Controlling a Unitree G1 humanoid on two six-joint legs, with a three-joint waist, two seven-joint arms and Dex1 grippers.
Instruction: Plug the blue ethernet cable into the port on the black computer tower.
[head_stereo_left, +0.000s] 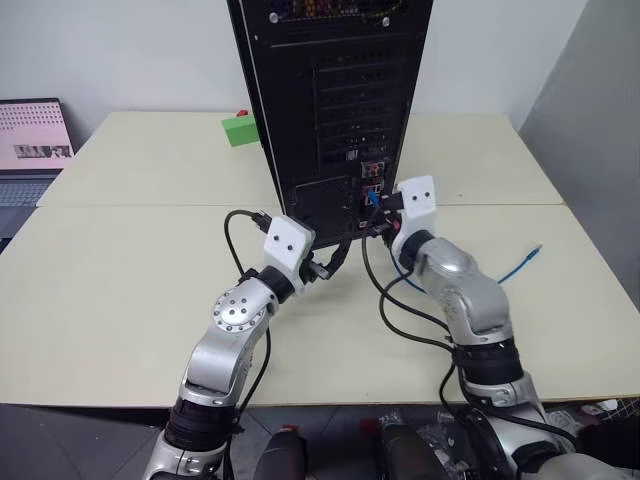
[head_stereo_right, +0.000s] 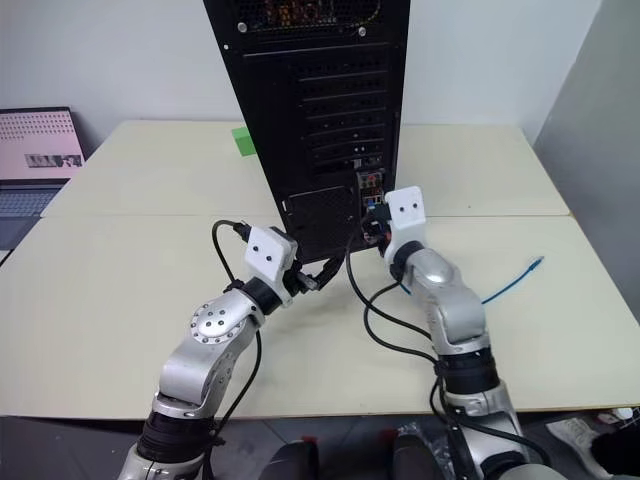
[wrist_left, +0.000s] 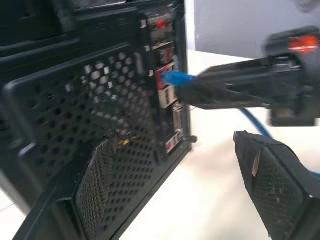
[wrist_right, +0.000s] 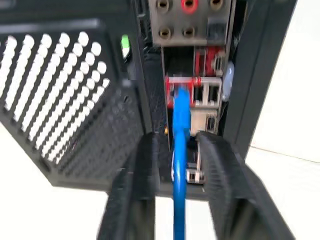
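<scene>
A pale tabletop (head_stereo_left: 120, 290) carries the black computer tower (head_stereo_left: 335, 100), which stands upright near the middle with its rear face turned toward the robot. A small green block (head_stereo_left: 238, 131) lies on the tabletop just beside the tower, on its left, and a laptop (head_stereo_left: 35, 140) is seen at the far left edge.

The left claw (head_stereo_right: 312, 280) is held low before the tower's perforated lower panel, its fingers spread and nothing between them. The right claw (wrist_right: 175, 165) is held up against the narrow connector strip. In the right wrist view its two fingers stand a little apart on either side of the blue ethernet cable (wrist_right: 180, 150), with a gap visible on each side, so the cord is flanked rather than pinched.

The cable's plug end is seen at the port (wrist_right: 181, 92) in the strip; from there the cord runs back between the fingers and trails across the tabletop to its free end (head_stereo_left: 535, 250), well to the right.

The step in hand is judged to be the release after insertion. Whether the plug is fully latched cannot be told. The next move is expected to call for a straight withdrawal of the right claw along the cord, without the cable being snagged or tugged sideways.
</scene>
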